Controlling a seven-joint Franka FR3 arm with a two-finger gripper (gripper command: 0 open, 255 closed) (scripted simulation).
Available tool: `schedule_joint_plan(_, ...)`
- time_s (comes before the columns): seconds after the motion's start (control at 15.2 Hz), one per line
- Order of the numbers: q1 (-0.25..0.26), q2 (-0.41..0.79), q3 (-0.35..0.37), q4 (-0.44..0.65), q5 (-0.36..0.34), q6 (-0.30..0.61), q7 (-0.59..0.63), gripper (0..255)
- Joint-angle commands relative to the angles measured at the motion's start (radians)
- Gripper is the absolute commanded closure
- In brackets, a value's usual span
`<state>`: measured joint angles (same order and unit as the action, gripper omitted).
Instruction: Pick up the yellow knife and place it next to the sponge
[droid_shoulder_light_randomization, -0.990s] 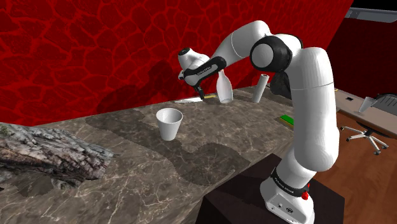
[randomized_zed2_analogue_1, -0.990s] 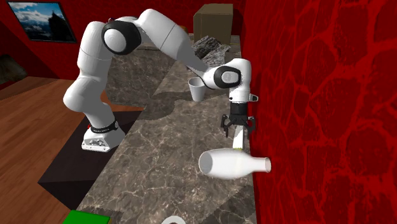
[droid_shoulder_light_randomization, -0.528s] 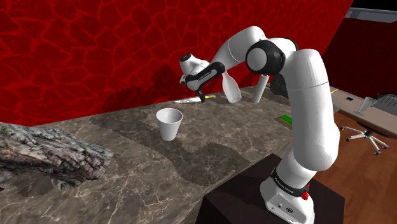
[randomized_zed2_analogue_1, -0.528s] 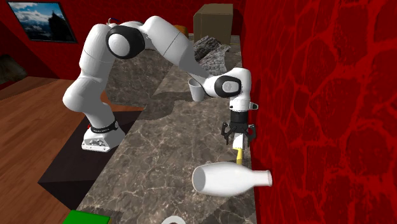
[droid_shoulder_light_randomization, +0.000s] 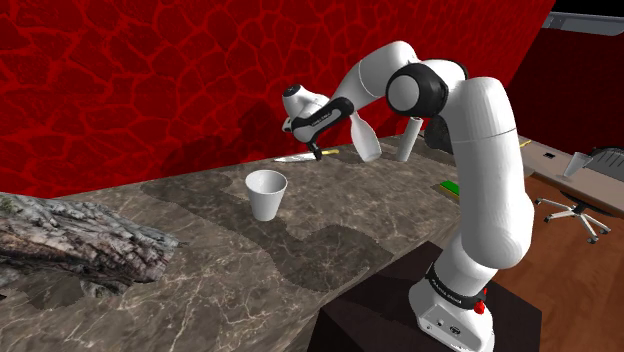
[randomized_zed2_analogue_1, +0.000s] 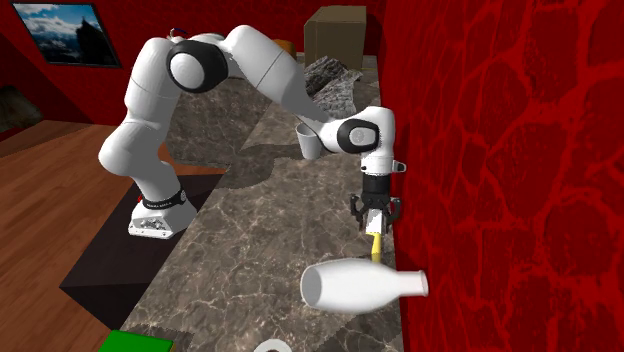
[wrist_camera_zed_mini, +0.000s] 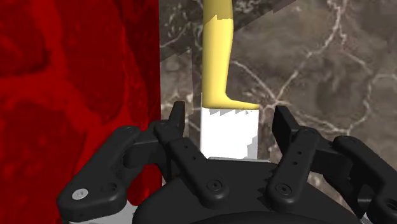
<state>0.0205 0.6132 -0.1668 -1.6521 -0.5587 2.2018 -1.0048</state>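
Stretching over the marble counter to the red wall, the arm is at the grasp step. Its gripper stands open astride the yellow-handled knife, right of centre in the second exterior view, seemingly untouched. Next: close, lift, carry to the green sponge, lower left.

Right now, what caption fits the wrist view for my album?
Open black gripper straddles yellow-handled white-bladed knife on grey marbled counter.
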Motion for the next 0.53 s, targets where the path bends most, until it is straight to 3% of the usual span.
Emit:
schedule_joint_plan(0.0, -0.001, 0.004, -0.001, -0.001, 0.0, 0.003, 0.0, 255)
schedule_joint_plan(0.46, -0.001, 0.001, 0.0, -0.001, 0.001, 0.0, -0.002, 255)
